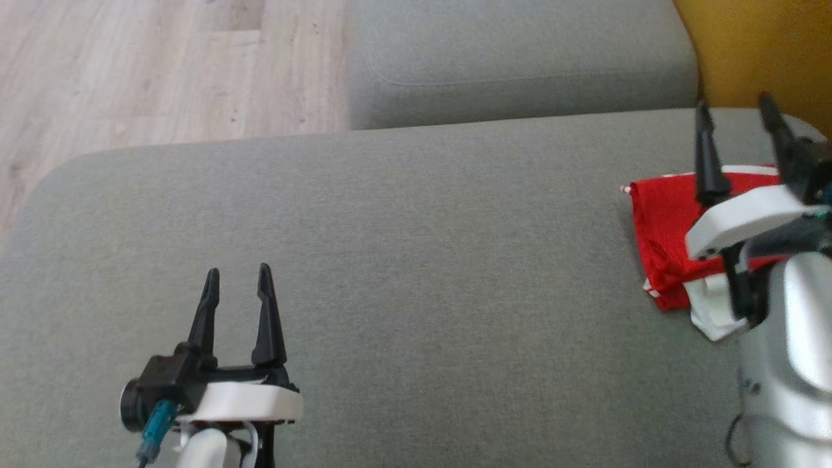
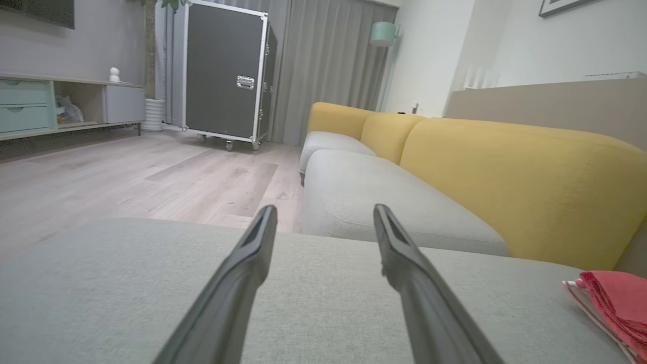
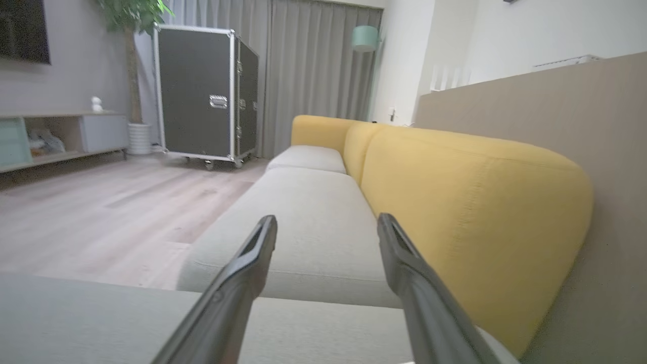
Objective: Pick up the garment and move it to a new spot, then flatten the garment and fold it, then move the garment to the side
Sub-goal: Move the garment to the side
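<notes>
The garment (image 1: pixel 663 227) is a folded red and white cloth lying at the right side of the grey sofa seat (image 1: pixel 416 260); its edge (image 2: pixel 614 298) shows low right in the left wrist view. My right gripper (image 1: pixel 736 112) hovers over it, open, with nothing between its fingers, and its white wrist covers part of the cloth. My left gripper (image 1: pixel 237 278) stands open and empty over the bare seat at the lower left, far from the garment. Each wrist view shows its own two fingers spread: left gripper (image 2: pixel 323 211), right gripper (image 3: pixel 326 221).
A second grey seat cushion (image 1: pixel 513 58) lies beyond the one in front. The yellow backrest (image 1: pixel 767 52) rises at the right. Wooden floor (image 1: pixel 130 65) lies past the seat's left and far edges. A black wheeled case (image 2: pixel 225 71) stands across the room.
</notes>
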`<state>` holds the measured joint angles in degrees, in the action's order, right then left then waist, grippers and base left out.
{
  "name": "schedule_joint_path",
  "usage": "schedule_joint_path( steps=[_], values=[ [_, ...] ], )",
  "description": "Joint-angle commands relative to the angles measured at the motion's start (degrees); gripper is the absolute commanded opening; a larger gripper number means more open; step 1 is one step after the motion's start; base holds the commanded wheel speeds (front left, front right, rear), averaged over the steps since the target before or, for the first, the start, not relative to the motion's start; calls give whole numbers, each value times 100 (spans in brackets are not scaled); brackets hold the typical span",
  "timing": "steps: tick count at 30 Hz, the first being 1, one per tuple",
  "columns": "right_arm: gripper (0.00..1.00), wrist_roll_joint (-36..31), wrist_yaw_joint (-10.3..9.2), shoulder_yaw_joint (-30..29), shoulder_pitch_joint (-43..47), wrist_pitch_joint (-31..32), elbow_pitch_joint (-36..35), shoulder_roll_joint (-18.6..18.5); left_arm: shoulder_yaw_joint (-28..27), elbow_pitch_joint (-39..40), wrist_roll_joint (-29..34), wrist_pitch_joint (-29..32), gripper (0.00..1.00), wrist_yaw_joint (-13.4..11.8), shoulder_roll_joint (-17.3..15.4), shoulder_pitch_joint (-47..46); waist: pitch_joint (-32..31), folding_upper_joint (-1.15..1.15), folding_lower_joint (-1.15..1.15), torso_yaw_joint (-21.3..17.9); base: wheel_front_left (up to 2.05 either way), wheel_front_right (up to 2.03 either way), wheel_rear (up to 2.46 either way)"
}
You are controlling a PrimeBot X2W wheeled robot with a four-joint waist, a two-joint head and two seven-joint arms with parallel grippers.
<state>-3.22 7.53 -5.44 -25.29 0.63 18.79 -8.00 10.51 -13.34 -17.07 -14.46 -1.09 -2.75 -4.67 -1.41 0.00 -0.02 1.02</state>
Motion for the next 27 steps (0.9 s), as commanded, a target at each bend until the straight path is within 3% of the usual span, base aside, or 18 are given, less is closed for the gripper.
schedule_joint_path(
  steps=[1,5,10,18,27],
  values=[
    [100,134,-4,95,16,-108,-301,186,-260,219,85,-54,100,-25,-13,-128,-102,0,2,106,0,0,0],
    [100,486,-4,42,342,-394,-460,472,-389,224,74,-54,100,-13,-13,-16,-203,0,2,214,0,0,0],
    [100,1293,-4,409,953,-918,-245,509,-464,232,115,-54,100,-16,-13,140,-282,0,2,279,0,0,0],
    [100,1289,-4,614,1898,-1525,370,511,-408,-28,172,-54,100,147,-13,330,-278,0,2,342,0,0,0],
    [100,1306,-4,696,1984,-1561,225,512,-395,-3,149,-54,100,304,-13,383,-249,0,2,328,0,0,0]
  ],
)
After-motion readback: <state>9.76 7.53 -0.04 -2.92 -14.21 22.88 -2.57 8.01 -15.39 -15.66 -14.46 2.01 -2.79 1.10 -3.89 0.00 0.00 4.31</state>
